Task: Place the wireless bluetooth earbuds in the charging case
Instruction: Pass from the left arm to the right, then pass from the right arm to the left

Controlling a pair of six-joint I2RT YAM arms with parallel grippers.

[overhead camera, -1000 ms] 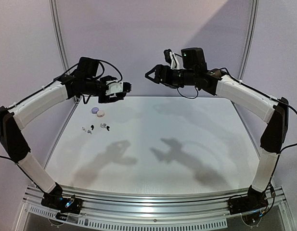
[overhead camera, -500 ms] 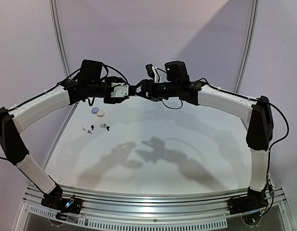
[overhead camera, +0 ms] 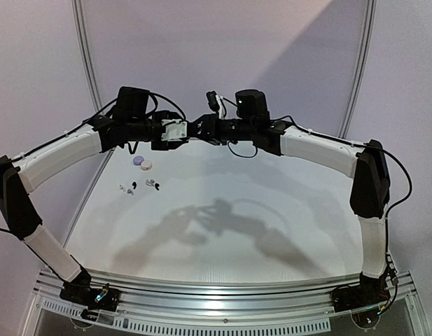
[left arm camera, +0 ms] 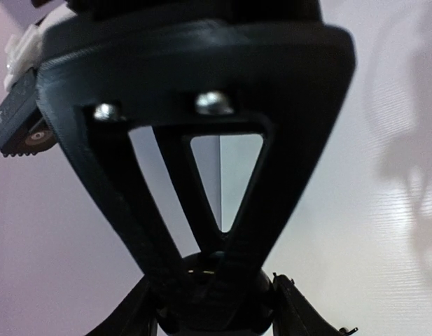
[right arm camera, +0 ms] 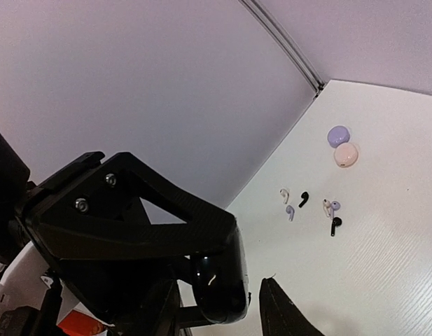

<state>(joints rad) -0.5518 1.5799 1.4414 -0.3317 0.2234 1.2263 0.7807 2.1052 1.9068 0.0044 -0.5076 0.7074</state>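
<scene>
A glossy black round charging case (right arm camera: 219, 280) hangs in mid-air above the back of the table. My left gripper (overhead camera: 190, 131) is shut on it. It shows as a dark puck between my left fingers in the left wrist view (left arm camera: 210, 297). My right gripper (overhead camera: 201, 129) has come up nose to nose with the left one. Its jaws stand open on either side of the case, with a gap at its right finger (right arm camera: 273, 308). Several tiny earbuds (right arm camera: 304, 199), black, white and lavender, lie loose at the table's far left (overhead camera: 134, 186).
A lavender puck (overhead camera: 138, 161) and a pale pink puck (overhead camera: 147, 165) lie touching just behind the earbuds, also in the right wrist view (right arm camera: 338, 135). A metal post (overhead camera: 89, 77) and the back wall stand close behind the left arm.
My right arm has swung left until its gripper meets my left gripper around the black case. My left gripper has shifted slightly right. The earbuds and pucks have not moved.
</scene>
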